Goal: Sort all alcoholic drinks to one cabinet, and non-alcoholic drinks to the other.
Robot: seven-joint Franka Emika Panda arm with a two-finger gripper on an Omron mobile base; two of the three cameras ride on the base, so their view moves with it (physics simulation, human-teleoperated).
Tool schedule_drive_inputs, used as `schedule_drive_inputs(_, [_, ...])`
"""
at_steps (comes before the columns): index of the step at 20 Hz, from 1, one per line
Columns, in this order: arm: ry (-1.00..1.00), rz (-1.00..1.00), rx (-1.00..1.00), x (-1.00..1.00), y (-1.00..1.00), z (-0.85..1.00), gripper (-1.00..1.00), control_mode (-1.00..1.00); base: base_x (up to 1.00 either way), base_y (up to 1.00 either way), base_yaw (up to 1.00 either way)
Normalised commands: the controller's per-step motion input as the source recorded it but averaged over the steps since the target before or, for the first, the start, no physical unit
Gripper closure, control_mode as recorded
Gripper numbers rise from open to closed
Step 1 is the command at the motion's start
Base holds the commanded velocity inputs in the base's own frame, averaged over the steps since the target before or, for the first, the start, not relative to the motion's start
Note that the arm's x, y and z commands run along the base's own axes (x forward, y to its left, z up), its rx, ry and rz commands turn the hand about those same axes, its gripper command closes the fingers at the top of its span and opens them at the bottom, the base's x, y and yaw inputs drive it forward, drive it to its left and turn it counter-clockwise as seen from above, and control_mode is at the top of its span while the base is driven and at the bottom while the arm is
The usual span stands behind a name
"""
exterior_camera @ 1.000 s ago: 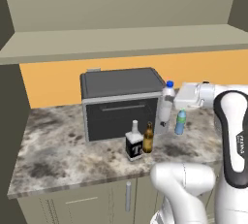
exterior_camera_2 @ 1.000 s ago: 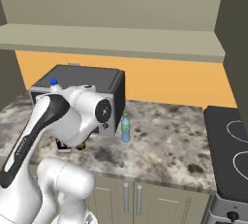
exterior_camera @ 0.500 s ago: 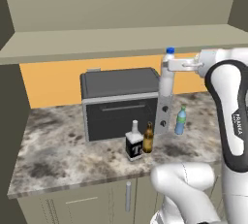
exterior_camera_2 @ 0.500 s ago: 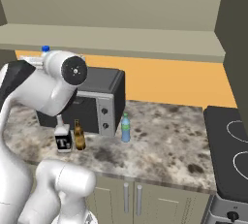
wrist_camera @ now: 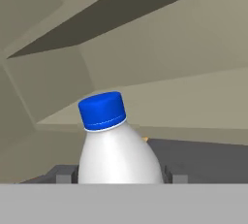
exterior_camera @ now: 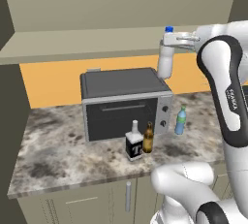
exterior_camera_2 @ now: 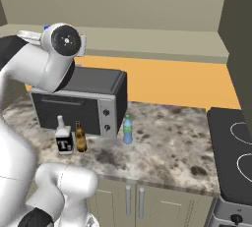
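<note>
White "T" on square bottle [exterior_camera: 134, 145]

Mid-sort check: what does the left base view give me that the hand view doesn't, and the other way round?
Left base view alone: the counter with the microwave, the square "T" bottle, the brown beer bottle and the blue green-topped bottle, plus how high the hand sits, level with the open cabinet shelf. Hand view alone: the bottle close up, between the fingertips, tilted in that picture. Both share the white blue-capped bottle, held in the hand.
</note>
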Motion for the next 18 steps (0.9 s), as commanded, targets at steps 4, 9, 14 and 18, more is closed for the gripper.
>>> schedule_drive_inputs(4, [0.00, -0.01, 0.08, 0.43, 0.14, 0.01, 1.00, -1.00, 0.00, 0.00, 0.00])
schedule_drive_inputs(9, [0.00, -0.02, 0.05, 0.32, 0.10, 0.16, 1.00, -1.00, 0.00, 0.00, 0.00])
schedule_drive_inputs(14, [-0.02, -0.08, 0.00, 0.23, 0.11, 0.49, 1.00, -1.00, 0.00, 0.00, 0.00])
schedule_drive_inputs(18, [-0.06, -0.09, 0.00, 0.23, 0.13, 0.36, 1.00, -1.00, 0.00, 0.00, 0.00])
